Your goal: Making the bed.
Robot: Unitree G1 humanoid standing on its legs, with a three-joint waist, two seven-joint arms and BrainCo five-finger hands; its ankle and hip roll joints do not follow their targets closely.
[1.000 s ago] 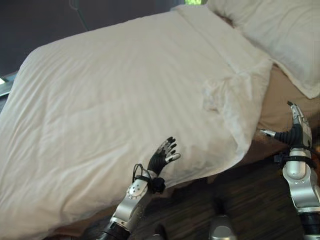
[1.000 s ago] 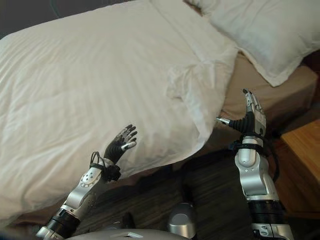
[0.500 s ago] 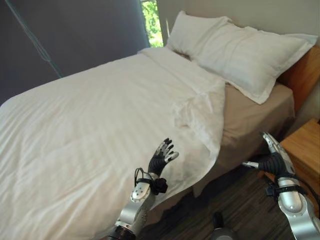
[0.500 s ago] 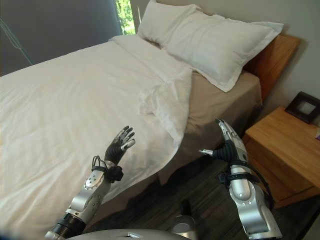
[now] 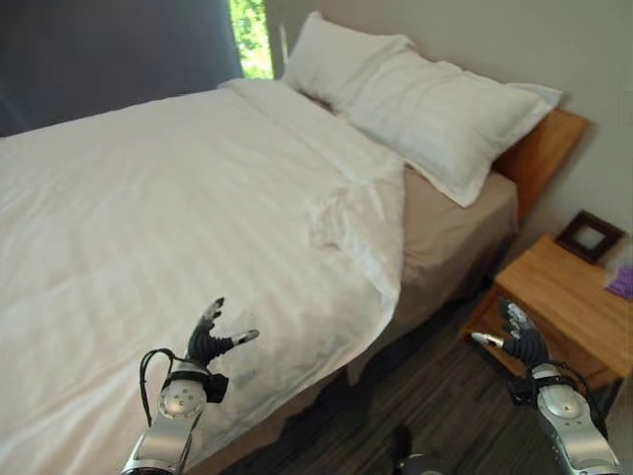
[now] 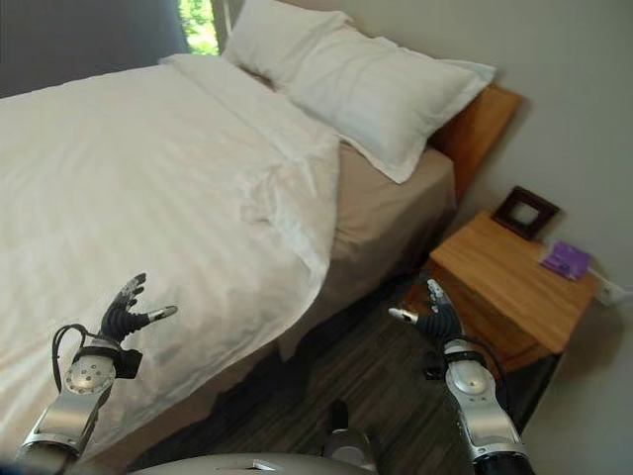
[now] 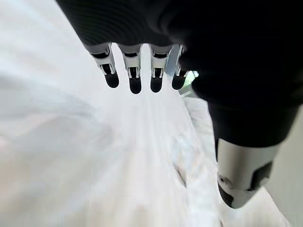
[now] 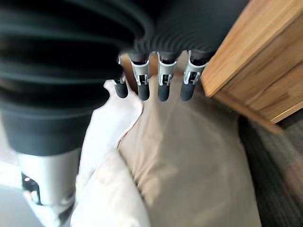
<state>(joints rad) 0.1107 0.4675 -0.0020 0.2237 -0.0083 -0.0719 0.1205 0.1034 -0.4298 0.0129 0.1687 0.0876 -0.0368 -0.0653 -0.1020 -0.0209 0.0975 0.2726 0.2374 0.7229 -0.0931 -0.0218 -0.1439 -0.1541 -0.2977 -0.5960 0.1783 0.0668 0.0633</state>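
A white striped duvet covers most of the bed, its corner near the head folded back in a rumpled flap that leaves the tan sheet bare. Two white pillows lie at the wooden headboard. My left hand hovers open just above the duvet's near edge, holding nothing; its fingers hang straight over the white cloth. My right hand is open over the floor in front of the nightstand, away from the bed, with fingers straight.
A wooden nightstand stands right of the bed, bearing a dark picture frame and a small purple thing. Dark striped flooring runs along the bedside. A window shows past the bed's far corner.
The camera has swung, bringing the nightstand and headboard further into view. My left hand sits lower and further left over the duvet; my right hand has dropped lower, now before the nightstand.
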